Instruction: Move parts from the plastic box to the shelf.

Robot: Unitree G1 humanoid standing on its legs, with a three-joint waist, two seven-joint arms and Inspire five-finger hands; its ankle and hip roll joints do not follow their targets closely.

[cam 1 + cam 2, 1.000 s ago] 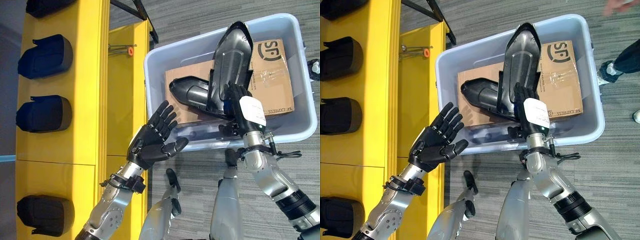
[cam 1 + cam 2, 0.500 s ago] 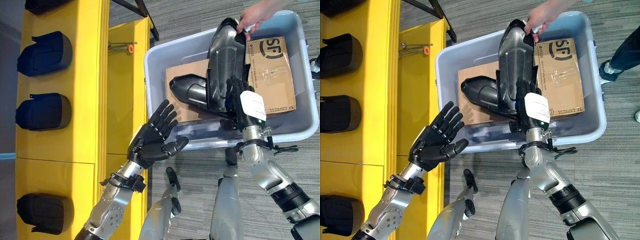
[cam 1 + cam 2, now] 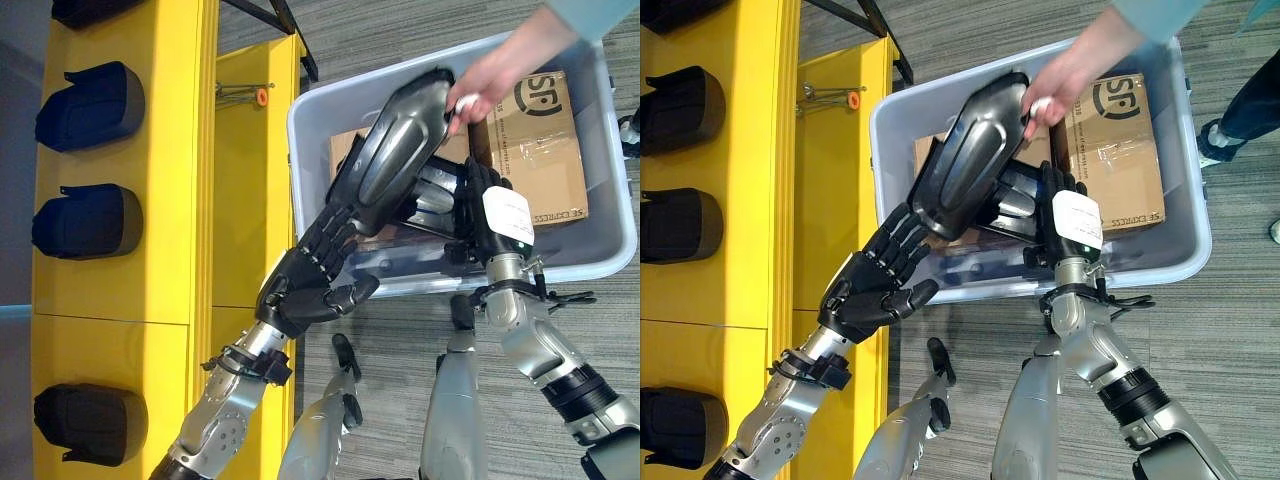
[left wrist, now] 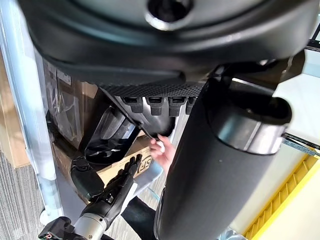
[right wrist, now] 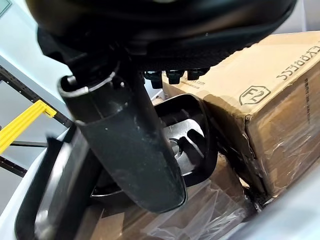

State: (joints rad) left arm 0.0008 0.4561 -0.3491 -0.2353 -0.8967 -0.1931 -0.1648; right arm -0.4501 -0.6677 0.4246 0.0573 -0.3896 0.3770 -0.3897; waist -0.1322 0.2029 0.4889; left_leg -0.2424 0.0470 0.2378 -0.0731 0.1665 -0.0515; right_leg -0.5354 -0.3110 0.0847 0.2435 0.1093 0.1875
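Glossy dark-grey part [image 3: 395,150], elongated curved shell, tilted over plastic box [image 3: 610,245]

You are viewing two silver-grey arms ending in a dark left hand [image 3: 300,295] and right hand [image 3: 478,205] wearing a white label; the person is wearing a pale sleeve [image 3: 590,12].

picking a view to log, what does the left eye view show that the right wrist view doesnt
Left eye view only: the yellow shelf with dark parts in its slots, the open left hand under the lower end of a raised black part, and a person's hand gripping its top. Right wrist view only: a close look at a second black part lying against the box's side. Both: the cardboard box inside the plastic box, and the right hand.
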